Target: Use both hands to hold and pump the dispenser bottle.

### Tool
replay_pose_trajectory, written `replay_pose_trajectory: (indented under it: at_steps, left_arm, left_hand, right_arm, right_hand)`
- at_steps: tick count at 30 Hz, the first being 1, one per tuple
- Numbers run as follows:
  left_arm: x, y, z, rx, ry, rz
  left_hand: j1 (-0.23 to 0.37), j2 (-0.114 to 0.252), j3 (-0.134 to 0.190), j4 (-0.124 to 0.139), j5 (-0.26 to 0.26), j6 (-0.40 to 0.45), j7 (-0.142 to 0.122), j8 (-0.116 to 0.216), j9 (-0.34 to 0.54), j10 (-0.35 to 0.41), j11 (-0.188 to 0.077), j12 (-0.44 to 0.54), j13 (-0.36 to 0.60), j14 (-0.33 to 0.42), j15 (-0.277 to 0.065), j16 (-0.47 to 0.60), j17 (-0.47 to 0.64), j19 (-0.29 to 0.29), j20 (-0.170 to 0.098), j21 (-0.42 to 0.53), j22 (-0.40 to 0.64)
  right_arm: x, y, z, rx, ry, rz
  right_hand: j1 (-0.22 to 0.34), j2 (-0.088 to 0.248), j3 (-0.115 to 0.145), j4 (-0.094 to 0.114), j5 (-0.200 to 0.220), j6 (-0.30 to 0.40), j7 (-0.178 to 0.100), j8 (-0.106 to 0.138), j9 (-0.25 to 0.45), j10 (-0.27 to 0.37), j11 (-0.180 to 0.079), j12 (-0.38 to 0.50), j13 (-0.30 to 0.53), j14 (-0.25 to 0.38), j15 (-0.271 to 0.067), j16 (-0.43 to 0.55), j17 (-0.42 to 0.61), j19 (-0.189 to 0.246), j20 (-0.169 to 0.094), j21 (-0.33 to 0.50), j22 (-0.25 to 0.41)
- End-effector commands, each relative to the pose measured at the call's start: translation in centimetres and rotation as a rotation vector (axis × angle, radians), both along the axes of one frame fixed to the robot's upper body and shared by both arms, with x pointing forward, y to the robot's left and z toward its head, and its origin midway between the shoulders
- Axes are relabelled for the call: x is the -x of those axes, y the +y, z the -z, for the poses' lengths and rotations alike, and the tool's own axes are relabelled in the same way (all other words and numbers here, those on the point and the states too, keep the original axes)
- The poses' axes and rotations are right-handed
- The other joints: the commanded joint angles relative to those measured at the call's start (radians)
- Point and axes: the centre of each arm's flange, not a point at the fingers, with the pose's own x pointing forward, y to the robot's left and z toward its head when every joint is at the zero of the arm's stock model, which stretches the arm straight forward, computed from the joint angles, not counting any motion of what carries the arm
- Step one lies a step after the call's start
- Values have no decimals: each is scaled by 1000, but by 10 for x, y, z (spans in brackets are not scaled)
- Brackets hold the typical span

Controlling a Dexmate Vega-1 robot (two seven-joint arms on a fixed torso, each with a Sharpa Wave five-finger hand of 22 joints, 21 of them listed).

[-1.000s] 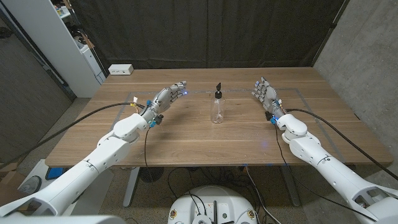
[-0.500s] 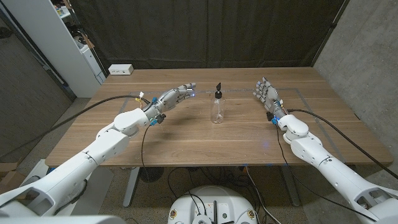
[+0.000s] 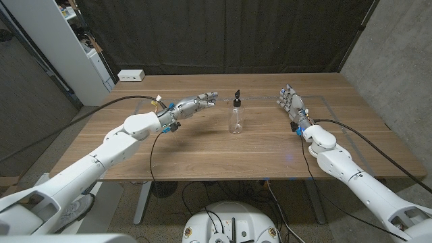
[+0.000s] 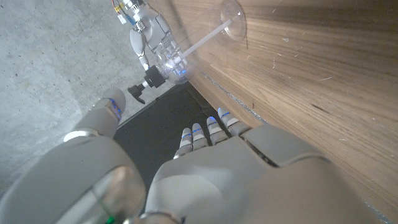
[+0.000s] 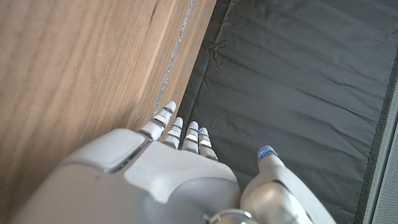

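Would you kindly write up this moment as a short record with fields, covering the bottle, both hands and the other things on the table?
dispenser bottle: clear bottle with black pump head, upright near the table's middle, untouched
left hand: raised to the bottle's left, fingers reaching toward the pump head, apart from it, holding nothing
right hand: to the bottle's right, farther off, fingers spread, holding nothing
table: wooden
other: white box at the far left corner
task state: bottle not yet held or pumped
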Motion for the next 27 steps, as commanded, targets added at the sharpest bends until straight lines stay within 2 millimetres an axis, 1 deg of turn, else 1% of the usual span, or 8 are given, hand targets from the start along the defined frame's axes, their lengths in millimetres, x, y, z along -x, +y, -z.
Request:
replay_pose_trajectory:
  at_steps: [1,3,7,11,14,19,24,27]
  left_arm:
    - [-9,-10,-1,-157,-60,3]
    - [-11,-13,1,-164,-79,-4]
    - [-16,-17,6,-163,-90,1]
    - [-21,-18,13,-140,-108,-11]
    - [-24,-19,17,-129,-125,-16]
    - [-33,-21,22,-99,-124,-11]
    - [-41,-27,25,-87,-148,-8]
    - [-44,-31,28,-62,-174,-19]
  left_hand:
    - [36,-12,7,3,4,-44,19,0,2,-38,7,-1,4,-32,-14,-1,3,-19,-92,-21,6]
    - [47,-19,6,4,1,-69,22,-2,3,-52,7,0,4,-43,-12,0,3,-27,-92,-30,7]
    - [52,-22,5,4,0,-77,27,-1,3,-56,9,1,5,-40,-12,3,3,-25,-94,-31,7]
    - [69,-31,3,4,-4,-60,36,15,5,-38,11,13,6,-21,-7,12,3,-4,-112,-30,7]
    - [75,-35,2,4,-5,-53,37,21,5,-30,8,16,6,-12,-12,15,3,4,-116,-29,7]
    - [89,-42,0,4,-7,-38,28,32,7,-26,4,19,7,6,-14,19,4,20,-111,-29,7]
    - [93,-44,-1,4,-7,-41,29,32,7,-29,7,18,8,4,-14,18,4,20,-111,-30,7]
    - [120,-55,-8,4,-9,-9,28,52,10,-2,8,29,10,45,-21,27,5,59,-106,-26,8]
  right_arm:
    - [-2,-1,1,-7,7,10]
    - [-3,0,2,-7,9,10]
    - [-5,1,1,-5,13,11]
    - [-5,1,0,3,11,14]
    - [-5,2,0,5,11,11]
    - [-4,4,2,11,16,8]
    - [-3,5,3,18,21,7]
    - [-3,6,4,13,21,8]
  right_hand:
    - [-1,34,2,-6,8,0,-5,8,4,9,-1,6,2,-3,-3,6,0,8,3,-6,3]
    - [0,35,3,-7,8,-1,-5,8,4,9,-1,6,2,-3,-3,6,-1,8,4,-7,3]
    - [1,36,3,-8,8,-1,-5,8,4,9,-1,6,2,-2,-3,6,-2,8,5,-8,3]
    - [1,36,3,-9,8,-1,-4,8,4,8,-1,6,2,-3,-3,6,-3,9,5,-10,3]
    - [1,36,3,-9,8,-1,-5,8,4,8,-1,6,2,-3,-3,7,-3,9,7,-10,3]
    - [-1,37,3,-8,8,1,-5,9,4,9,-1,6,2,-1,-3,8,-3,9,8,-13,3]
    - [-2,39,3,-7,8,1,-4,9,4,9,-2,7,1,0,-4,9,-4,10,8,-15,3]
    - [-3,39,3,-7,8,1,-7,9,4,9,-2,7,1,0,-4,9,-5,10,9,-17,3]
